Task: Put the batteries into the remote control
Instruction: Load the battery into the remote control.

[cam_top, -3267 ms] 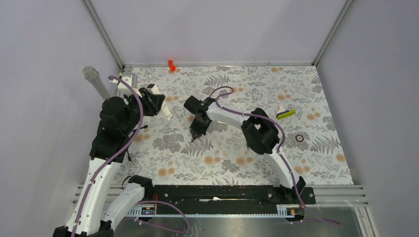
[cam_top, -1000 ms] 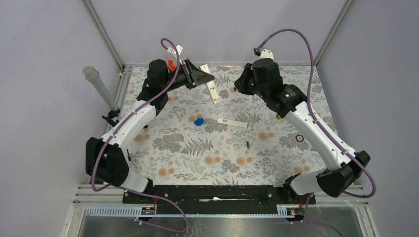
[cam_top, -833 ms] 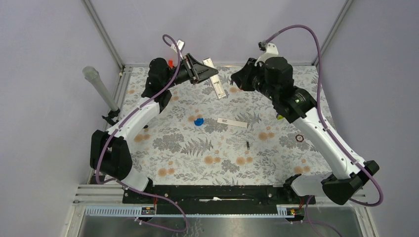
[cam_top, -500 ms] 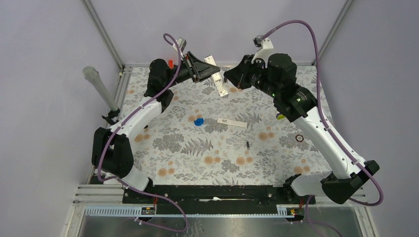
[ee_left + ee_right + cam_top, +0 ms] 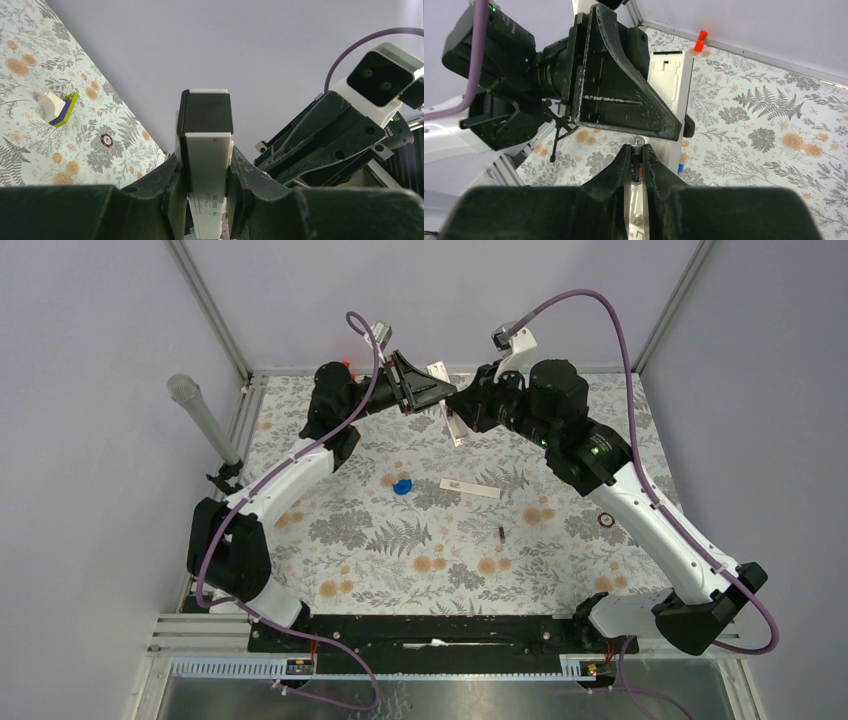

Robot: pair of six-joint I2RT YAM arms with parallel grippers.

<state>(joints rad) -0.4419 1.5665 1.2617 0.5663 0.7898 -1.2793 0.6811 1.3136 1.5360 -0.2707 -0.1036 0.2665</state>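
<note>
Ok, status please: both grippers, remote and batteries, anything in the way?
Left gripper shut on remote control, held in air. Right gripper shut on one battery, close to remote. Second battery and cover strip lie on table, clear of arms.

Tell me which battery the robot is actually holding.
The battery pinched in the right gripper, beside the raised remote control; the loose battery lies alone on the table.

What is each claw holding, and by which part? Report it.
The left claw clamps the remote control across its long edges, dark end protruding; the right claw pinches a battery by its body, metal tip exposed.
</note>
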